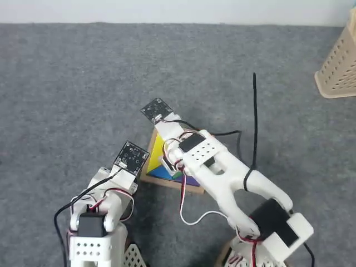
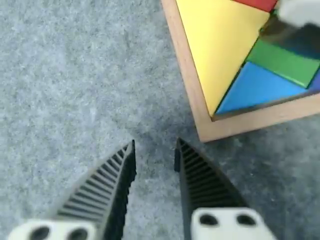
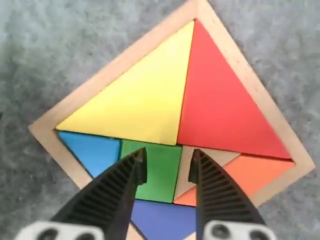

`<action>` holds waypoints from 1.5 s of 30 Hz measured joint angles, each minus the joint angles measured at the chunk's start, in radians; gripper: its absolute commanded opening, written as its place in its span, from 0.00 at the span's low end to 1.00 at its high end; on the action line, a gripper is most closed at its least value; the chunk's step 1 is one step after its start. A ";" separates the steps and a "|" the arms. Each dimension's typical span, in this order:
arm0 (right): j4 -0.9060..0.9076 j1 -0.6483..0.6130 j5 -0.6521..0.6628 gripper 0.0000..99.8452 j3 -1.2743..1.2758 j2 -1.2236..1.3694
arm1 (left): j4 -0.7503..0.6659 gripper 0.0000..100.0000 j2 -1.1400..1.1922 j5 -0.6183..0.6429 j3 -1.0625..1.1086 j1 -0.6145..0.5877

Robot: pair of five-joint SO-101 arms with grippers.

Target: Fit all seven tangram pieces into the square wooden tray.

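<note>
Mid-frame in the high view, the right tool (image 3: 167, 162) hangs open over the green piece (image 3: 159, 172) in the tray (image 3: 45, 131), the left tool (image 2: 155, 150) open just beside its corner.

Grey felt mat (image 1: 83, 83) covers the whole table top; the surface is fuzzy and mottled with an even colour. Beige basket (image 1: 340, 58) with a slotted wall stands on the mat at the far right corner, cut off by the frame edge. Pale wall strip (image 1: 167, 10) runs along the mat's far edge.
</note>
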 measured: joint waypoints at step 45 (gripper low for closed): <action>-0.015 -0.103 0.000 0.14 0.002 0.048 | 0.000 0.12 0.000 0.000 0.000 0.000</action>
